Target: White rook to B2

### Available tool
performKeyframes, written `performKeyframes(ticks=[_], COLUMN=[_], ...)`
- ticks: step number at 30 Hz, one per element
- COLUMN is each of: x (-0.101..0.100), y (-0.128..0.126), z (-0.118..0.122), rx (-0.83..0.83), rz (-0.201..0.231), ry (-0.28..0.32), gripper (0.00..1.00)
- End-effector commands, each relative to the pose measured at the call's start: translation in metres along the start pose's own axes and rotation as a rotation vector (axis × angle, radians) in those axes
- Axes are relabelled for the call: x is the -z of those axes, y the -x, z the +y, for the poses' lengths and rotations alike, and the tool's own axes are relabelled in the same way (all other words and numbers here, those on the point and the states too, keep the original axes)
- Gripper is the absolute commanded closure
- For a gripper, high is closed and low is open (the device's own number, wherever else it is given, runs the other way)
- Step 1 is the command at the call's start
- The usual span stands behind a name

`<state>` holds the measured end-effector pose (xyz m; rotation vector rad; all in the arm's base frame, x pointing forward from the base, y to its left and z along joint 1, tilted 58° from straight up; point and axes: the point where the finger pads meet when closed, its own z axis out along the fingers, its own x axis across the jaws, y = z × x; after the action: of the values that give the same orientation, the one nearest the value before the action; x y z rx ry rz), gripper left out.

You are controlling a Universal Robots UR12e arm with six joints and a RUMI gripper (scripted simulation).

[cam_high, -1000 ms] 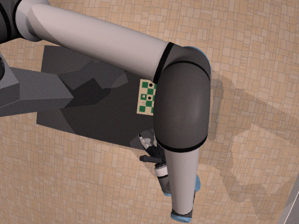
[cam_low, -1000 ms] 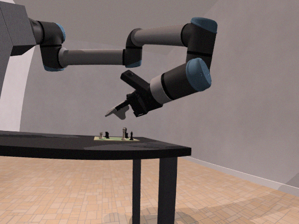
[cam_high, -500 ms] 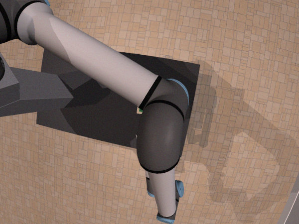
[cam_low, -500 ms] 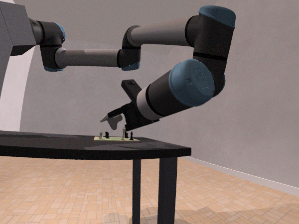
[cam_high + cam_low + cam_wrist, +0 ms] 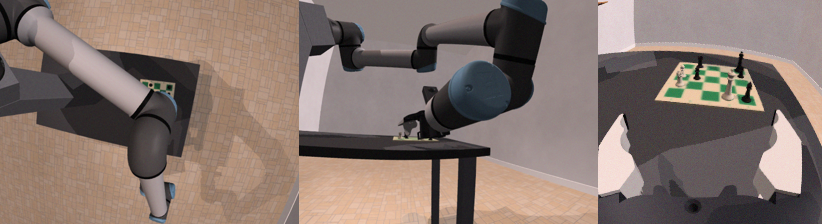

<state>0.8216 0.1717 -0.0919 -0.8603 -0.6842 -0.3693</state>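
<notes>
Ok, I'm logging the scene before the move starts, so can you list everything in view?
Chessboard: one, green and cream, on the table.
White rook: one, white, short, near the board's left edge in the wrist view.
Tall white piece: one, white, right of the board's middle.
Black pieces: at least four, spread along the far and right squares.
Table: one, black, under the board.
Floor: tan tiles.
Wall: grey.
Arm: one, grey with blue caps, reaching over the table.
Gripper: one, pale fingers, open and holding nothing, short of the board.
</notes>
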Motion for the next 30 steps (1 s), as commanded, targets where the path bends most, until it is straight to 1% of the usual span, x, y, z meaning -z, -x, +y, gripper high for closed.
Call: performKeyframes(ticks=[1, 12, 30], x=[0.0042, 0.0063, 0.0064], y=[0.0001, 0.0008, 0.0009], z=[0.0074, 0.0117, 0.0119], rx=[-0.055, -0.085, -0.086], rz=[0.028, 0.043, 0.044], ry=[0.004, 0.006, 0.006], gripper=[0.00, 0.00, 0.00])
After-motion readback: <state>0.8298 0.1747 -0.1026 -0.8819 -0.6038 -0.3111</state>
